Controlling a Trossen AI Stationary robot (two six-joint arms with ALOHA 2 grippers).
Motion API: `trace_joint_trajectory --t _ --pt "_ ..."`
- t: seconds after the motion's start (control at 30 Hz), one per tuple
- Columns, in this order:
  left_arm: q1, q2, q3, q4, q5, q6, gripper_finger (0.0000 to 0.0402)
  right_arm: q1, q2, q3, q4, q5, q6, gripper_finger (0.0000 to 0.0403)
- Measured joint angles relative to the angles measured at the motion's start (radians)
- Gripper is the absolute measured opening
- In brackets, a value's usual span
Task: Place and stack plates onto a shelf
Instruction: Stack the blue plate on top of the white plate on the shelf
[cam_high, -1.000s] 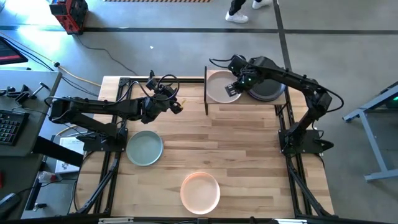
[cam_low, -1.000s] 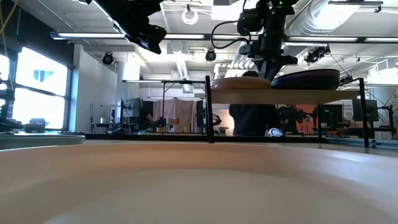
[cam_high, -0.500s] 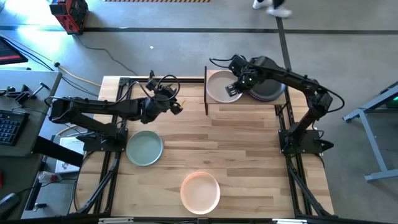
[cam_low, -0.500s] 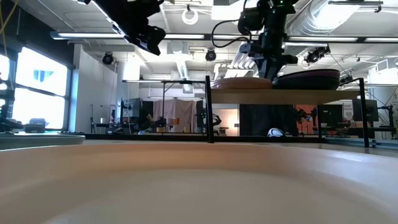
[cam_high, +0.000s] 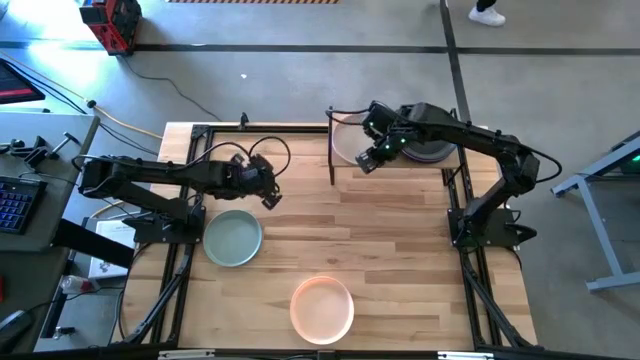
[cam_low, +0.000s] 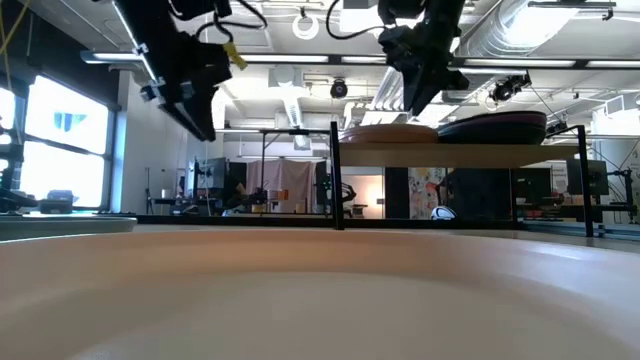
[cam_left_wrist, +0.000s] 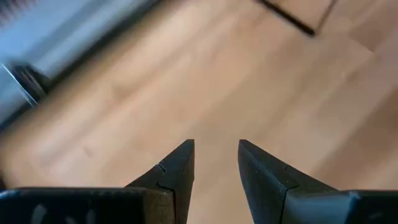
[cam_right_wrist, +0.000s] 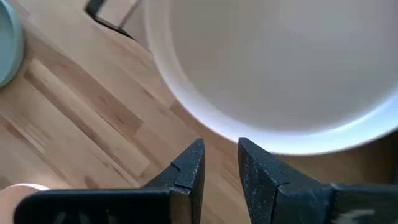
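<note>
Both hands spread, empty — right hand (cam_high: 366, 163) beside beige plate (cam_high: 347, 140) on shelf (cam_low: 460, 154), left hand (cam_high: 270, 200) over table (cam_high: 400, 260)

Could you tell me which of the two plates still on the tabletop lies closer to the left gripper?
The sage green plate, just beside the left gripper. The peach-pink plate sits farther off, by the table's near edge.

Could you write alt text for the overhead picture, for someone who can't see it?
Two robot arms reach over a wooden table; a green plate and a pink plate lie on it, and more plates sit on a small shelf at the back.
</note>
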Motion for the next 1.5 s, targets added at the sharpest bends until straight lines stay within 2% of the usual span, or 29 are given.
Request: trace_joint_trajectory --t 0.17,0.33,0.73,1.2,1.5 --pt "-0.028 0.0 0.0 -0.069 0.16 -0.16 0.0113 0.029 0.0 0.0 0.051 0.016 0.0 0.0075" --pt "-0.07 0.0 0.0 -0.121 0.252 -0.326 0.0113 0.034 0.0 0.0 0.067 0.018 -0.001 0.0075" --pt "-0.214 0.037 0.0 -0.178 0.316 -0.621 0.0113 0.034 0.0 0.0 0.067 0.021 -0.072 0.0075" --pt "-0.321 0.263 0.0 -0.166 0.484 -0.789 0.0113 0.034 0.0 0.0 0.064 0.019 -0.105 0.0075" --pt "-0.376 0.333 0.0 -0.082 0.518 -0.878 0.0113 0.033 0.0 0.0 0.054 0.017 -0.156 0.0075"
